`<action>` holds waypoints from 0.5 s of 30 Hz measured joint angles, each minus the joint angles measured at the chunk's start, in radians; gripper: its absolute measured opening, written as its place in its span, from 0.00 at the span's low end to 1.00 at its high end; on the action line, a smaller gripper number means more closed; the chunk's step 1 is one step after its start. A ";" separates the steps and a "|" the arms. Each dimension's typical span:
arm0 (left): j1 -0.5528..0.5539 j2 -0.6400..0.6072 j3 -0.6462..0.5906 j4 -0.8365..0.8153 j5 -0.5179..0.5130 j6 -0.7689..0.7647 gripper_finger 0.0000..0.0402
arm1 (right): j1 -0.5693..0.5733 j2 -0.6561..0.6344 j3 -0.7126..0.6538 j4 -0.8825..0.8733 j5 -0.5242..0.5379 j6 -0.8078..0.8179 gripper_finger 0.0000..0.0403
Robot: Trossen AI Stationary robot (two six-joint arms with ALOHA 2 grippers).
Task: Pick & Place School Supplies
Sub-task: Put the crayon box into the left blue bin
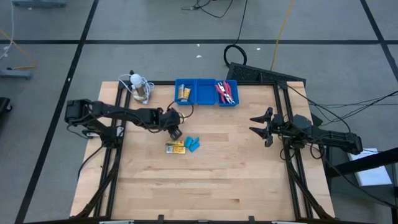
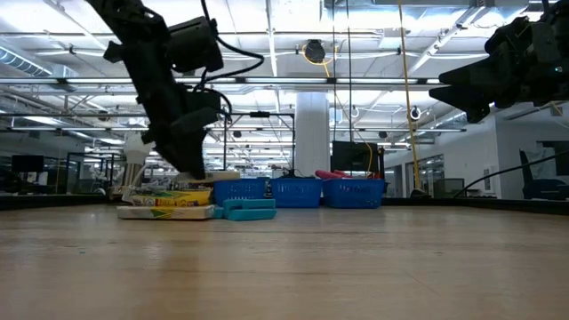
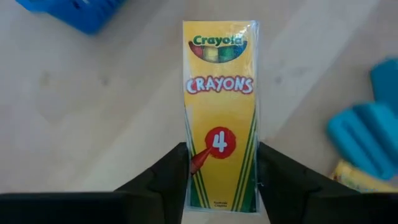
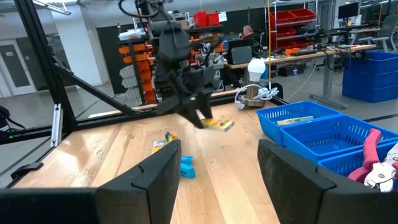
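Left wrist view shows our left gripper point(image 3: 221, 180) with jaws clamped on the crayon packet point(image 3: 221, 112), lifted just above the table near its middle. We judge it light, stiff, slick-wrapped; gripping the long edges suits. Right gripper point(image 1: 260, 126) waits apart at the right edge.

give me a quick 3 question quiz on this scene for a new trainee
1. True or false: the left gripper is shut on a crayon packet.
2. Which tray compartment holds the red-handled scissors? A) the one nearest the white round object B) the middle one C) the one farthest from it
3. Fill in: the right gripper hangs above the table's right edge, its fingers ____.

Key
1. True; the packet is lifted off the table.
2. C
3. open, holding nothing.
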State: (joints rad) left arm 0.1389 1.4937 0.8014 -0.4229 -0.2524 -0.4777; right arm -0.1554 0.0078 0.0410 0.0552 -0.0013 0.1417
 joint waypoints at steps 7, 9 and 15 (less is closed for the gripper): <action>0.097 -0.001 0.046 0.033 -0.043 -0.019 0.39 | 0.000 0.000 0.000 0.000 0.000 0.000 0.51; 0.140 -0.001 0.046 0.064 -0.045 -0.003 0.41 | 0.000 0.000 0.000 0.000 0.000 0.000 0.51; 0.266 -0.002 0.046 0.201 0.001 0.025 0.40 | 0.000 0.000 0.000 0.000 0.000 0.000 0.51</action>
State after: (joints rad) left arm 0.4051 1.4921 0.8478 -0.2216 -0.2518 -0.4525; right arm -0.1552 0.0078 0.0410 0.0552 -0.0010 0.1417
